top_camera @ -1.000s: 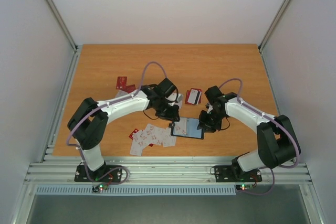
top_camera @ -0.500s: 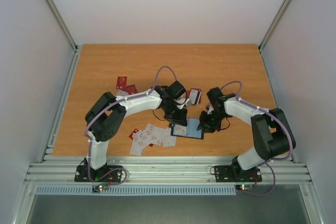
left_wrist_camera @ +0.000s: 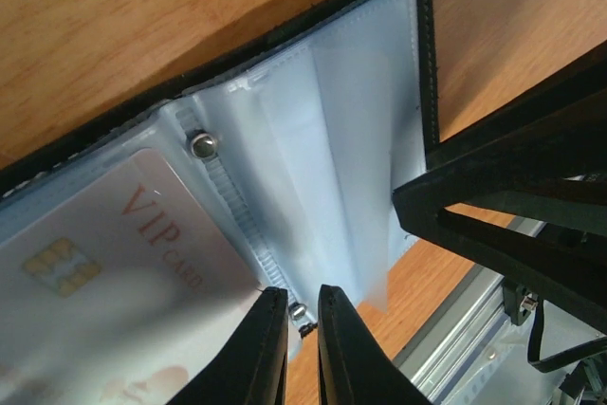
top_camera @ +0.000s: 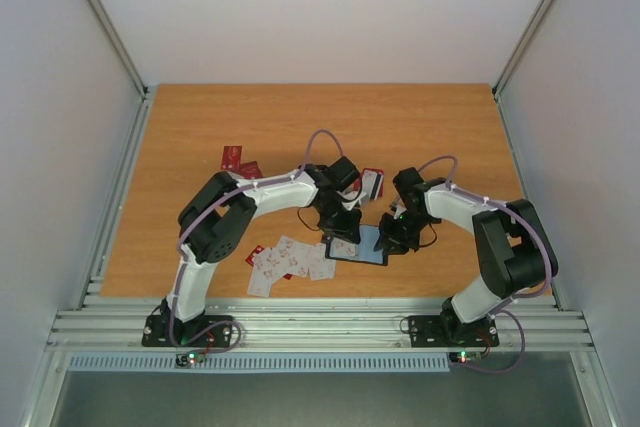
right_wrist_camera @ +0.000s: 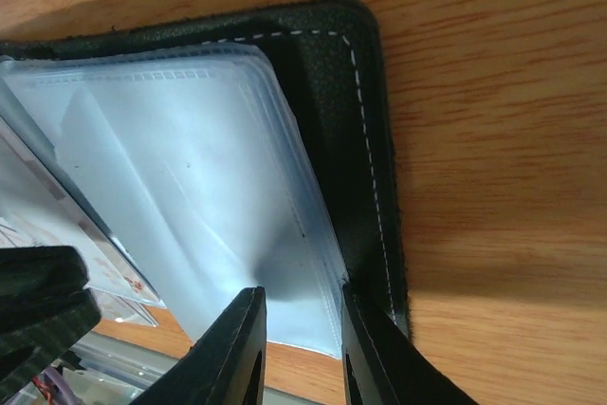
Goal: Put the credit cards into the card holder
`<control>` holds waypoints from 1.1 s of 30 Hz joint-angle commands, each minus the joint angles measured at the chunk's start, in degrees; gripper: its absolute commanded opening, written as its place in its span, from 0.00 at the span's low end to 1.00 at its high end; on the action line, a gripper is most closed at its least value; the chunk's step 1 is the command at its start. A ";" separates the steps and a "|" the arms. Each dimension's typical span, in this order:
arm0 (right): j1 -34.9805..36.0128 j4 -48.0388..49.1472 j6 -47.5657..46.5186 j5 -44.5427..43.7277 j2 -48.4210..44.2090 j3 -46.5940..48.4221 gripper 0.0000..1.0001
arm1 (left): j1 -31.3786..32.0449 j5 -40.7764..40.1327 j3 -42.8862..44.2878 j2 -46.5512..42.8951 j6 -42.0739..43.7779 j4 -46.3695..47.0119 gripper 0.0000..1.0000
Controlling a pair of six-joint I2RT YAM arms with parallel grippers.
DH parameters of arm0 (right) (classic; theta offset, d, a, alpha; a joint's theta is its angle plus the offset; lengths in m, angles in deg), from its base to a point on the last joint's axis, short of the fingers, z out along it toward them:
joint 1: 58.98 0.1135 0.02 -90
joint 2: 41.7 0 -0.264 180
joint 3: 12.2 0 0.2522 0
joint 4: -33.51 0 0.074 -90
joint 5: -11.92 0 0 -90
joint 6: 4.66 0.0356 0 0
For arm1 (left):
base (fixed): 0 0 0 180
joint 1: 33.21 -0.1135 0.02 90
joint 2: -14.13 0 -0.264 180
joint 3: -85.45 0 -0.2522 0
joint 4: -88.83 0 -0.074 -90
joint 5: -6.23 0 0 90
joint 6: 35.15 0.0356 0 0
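While most cards (top_camera: 290, 259) lie fanned on the table (top_camera: 200, 127) just left of the holder (top_camera: 372, 245), one VIP card (left_wrist_camera: 104, 282) lies on the holder's left leaf. Whether it sits under the clear sleeve or on top of it cannot be told. The holder lies open and flat between the two arms, pale side up.

Left gripper (left_wrist_camera: 302, 348): it stands at the spine studs (left_wrist_camera: 201, 144), its jaws closed to a narrow slit. The VIP card's near corner runs up to that slit, but whether the jaws pinch it cannot be told. From these jaws the card lies to the left, its long axis running away from the spine.

Right gripper (right_wrist_camera: 303, 353): its jaws stand part open, straddling the outer corner of the right-hand sleeves. One finger is over the sleeve and the other over the black cover. It appears to steady the holder rather than grip it.

Judgement: the coming move turns on the card travelling leftward, away from the spine. The left arm is nearer both this card and the loose ones.
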 commanded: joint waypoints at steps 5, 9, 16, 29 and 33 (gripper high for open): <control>-0.29 0.82 -1.54 1.50 2.02 0.75 0.24 | 0.44 2.05 2.08 3.08 1.21 -0.77 0.12; -0.31 1.58 -1.72 2.67 2.72 0.53 0.23 | 0.47 2.68 1.83 3.72 0.78 -0.19 0.12; -0.29 3.15 -1.95 6.45 1.87 1.31 0.18 | 0.55 3.38 1.53 4.22 0.13 0.52 0.12; -0.29 5.11 -2.19 11.05 0.68 1.06 0.16 | 0.59 4.80 0.49 4.13 -1.59 2.62 0.11; -0.29 6.16 -1.69 10.11 2.16 0.28 0.22 | 0.55 4.71 0.48 3.88 -1.82 2.65 0.11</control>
